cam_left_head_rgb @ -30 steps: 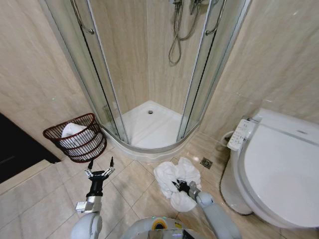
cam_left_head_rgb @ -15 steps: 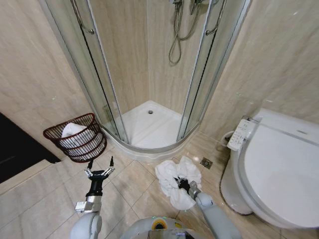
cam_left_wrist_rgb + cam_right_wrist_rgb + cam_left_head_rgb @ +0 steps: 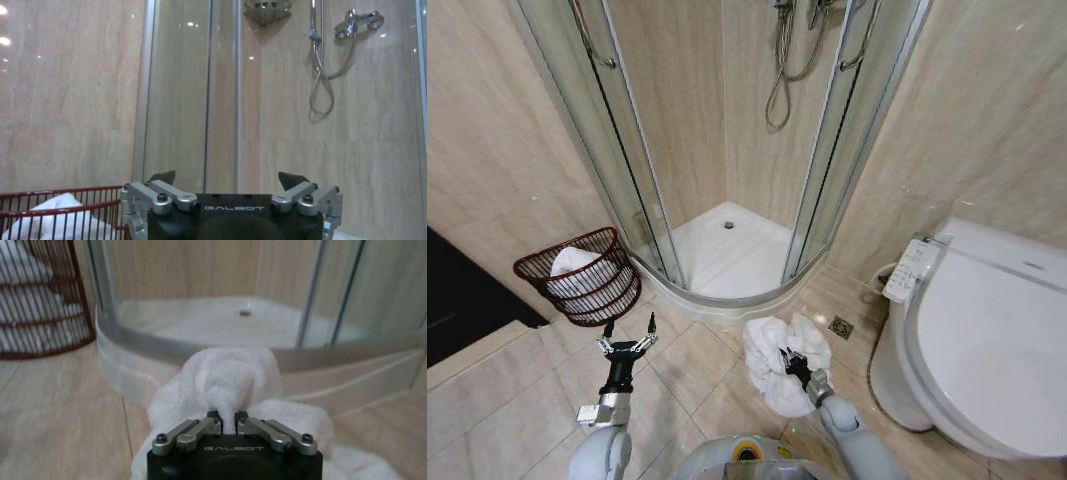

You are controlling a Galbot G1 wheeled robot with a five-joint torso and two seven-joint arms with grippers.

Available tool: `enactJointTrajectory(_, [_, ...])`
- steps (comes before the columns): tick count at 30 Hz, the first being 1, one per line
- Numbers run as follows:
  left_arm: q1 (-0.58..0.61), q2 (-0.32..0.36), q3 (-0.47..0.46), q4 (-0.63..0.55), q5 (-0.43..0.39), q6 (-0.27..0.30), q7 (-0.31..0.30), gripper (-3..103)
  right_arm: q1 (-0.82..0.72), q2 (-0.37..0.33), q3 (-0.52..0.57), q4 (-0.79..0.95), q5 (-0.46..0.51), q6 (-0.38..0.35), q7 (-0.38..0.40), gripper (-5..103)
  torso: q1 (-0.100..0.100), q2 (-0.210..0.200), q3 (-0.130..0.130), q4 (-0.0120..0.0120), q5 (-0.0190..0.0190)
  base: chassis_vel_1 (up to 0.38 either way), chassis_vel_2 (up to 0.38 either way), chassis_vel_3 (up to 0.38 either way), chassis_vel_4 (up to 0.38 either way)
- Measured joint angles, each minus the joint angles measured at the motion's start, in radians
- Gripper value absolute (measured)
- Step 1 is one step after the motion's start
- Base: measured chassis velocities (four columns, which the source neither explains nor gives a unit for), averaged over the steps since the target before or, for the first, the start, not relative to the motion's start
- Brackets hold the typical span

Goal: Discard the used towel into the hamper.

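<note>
The used towel (image 3: 777,358) is a crumpled white heap hanging from my right gripper (image 3: 791,362), which is shut on a fold of it just above the tiled floor. The right wrist view shows the fingertips (image 3: 213,415) pinched into the towel (image 3: 230,382). The hamper (image 3: 582,276), a dark reddish-brown open-weave basket with white cloth inside, stands at the left beside the shower door. It appears again in the hamper (image 3: 37,300) at the edge of the right wrist view. My left gripper (image 3: 627,338) is open, held up in front of the hamper (image 3: 60,212).
A curved glass shower enclosure (image 3: 727,150) with a raised white tray (image 3: 727,255) is straight ahead. A white toilet (image 3: 977,330) fills the right side. A floor drain (image 3: 841,327) lies beside the towel. Beige floor tiles lie between towel and hamper.
My right gripper has lifted the towel a little; the heap has drawn together and hangs narrower. The left arm has not moved.
</note>
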State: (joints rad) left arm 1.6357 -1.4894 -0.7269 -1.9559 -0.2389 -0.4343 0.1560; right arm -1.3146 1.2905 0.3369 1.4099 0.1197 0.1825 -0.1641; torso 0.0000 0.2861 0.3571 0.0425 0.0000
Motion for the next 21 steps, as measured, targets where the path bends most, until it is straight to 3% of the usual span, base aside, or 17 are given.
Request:
enactJointTrajectory(8, [0.001, 0.011, -0.003, -0.022, -0.011, 0.005, 0.001, 100, -0.081, -0.010, 0.030, 0.224, 0.006, -0.030, 0.029, 8, 0.000, 0.000, 0.000, 0.0001, 0.0000, 0.000, 0.000, 0.000, 0.000])
enactJointTrajectory(21, [0.005, 0.029, -0.006, -0.027, -0.031, 0.005, 0.001, 100, -0.167, 0.054, 0.151, 0.566, -0.025, -0.096, 0.026, 8, 0.000, 0.000, 0.000, 0.0000, -0.0001, 0.000, 0.000, 0.000, 0.000])
